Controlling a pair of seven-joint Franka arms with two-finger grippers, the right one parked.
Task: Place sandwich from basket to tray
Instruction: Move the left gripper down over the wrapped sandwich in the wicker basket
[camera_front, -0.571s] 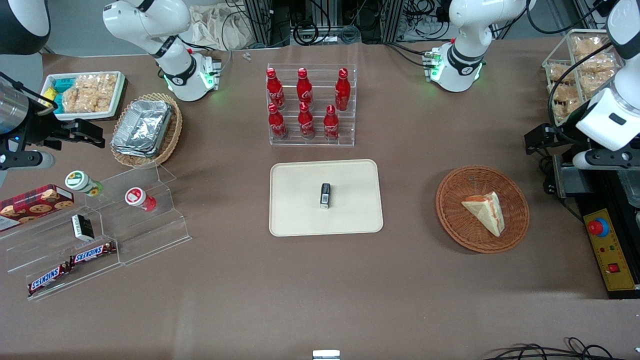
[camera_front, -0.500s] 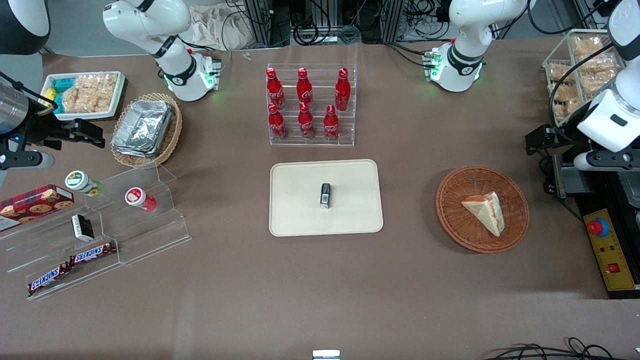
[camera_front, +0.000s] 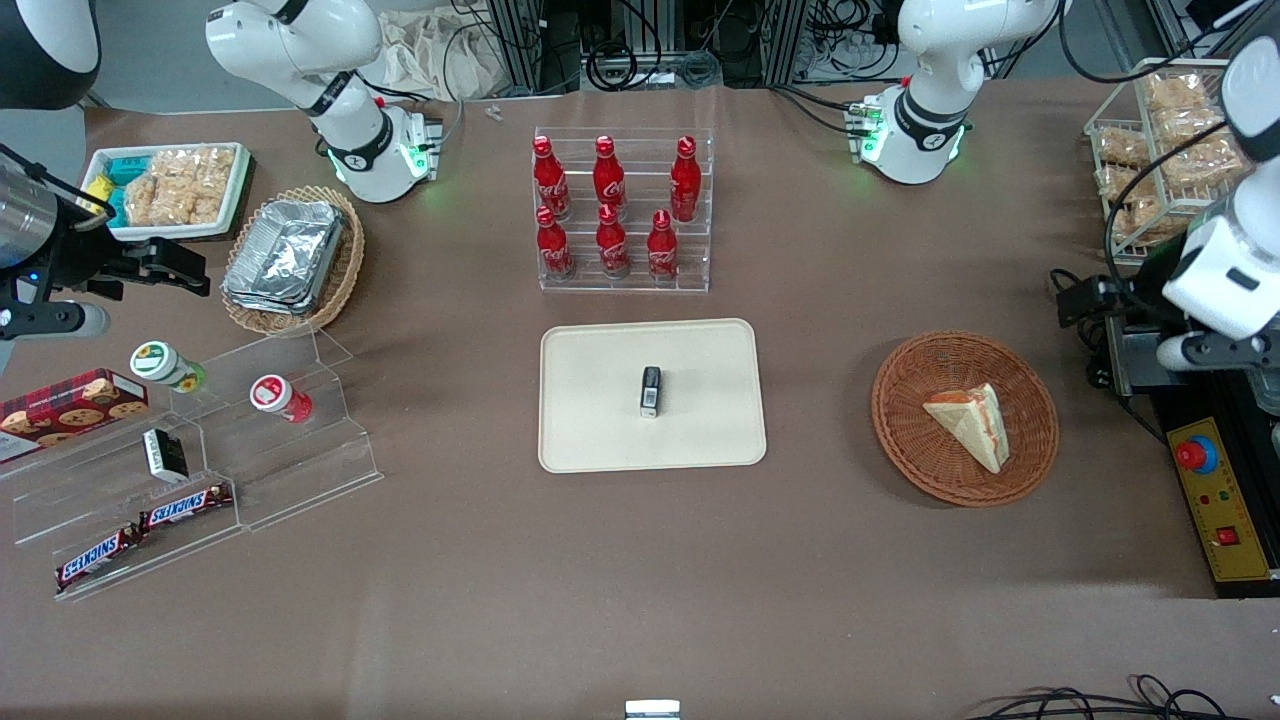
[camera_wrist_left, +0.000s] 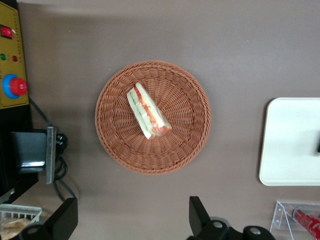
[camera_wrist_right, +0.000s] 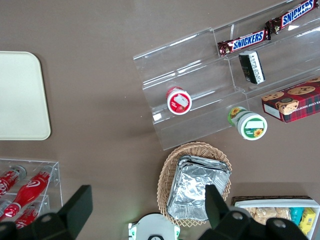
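- The sandwich (camera_front: 968, 425) lies in the basket (camera_front: 905, 420), resting on the woven floor slightly off centre toward the working arm's end. Its pale bread face is up; the red and green filling edge (camera_wrist_left: 150, 109) shows clearly in the left wrist view.
- The basket sits flat on the brown table (camera_front: 640, 580), toward the working arm's end, beside the tray (camera_front: 590, 420) but apart from it, with bare table between them.
- The tray lies at the table's middle, nearer the front camera than the clear rack of red bottles (camera_front: 612, 210). A small dark object (camera_front: 651, 390) rests on the tray's centre.
- The gripper (camera_wrist_left: 132, 220) hangs above the table at the working arm's end, high over the basket and touching nothing. Its two dark fingers (camera_wrist_left: 64, 220) stand wide apart, with nothing between them. In the left wrist view the basket and sandwich show whole, past the fingertips.
- In the front view the working arm's wrist (camera_front: 1215, 285) sits above the table edge by the yellow control box (camera_front: 1220, 510) with its red button, farther from the front camera than the basket.
- Toward the parked arm's end: a tan wicker basket of foil containers (camera_front: 290, 255), a white tray of bagged snacks (camera_front: 170, 185), and a clear stepped stand (camera_front: 200, 460) holding chocolate bars and small round tubs.
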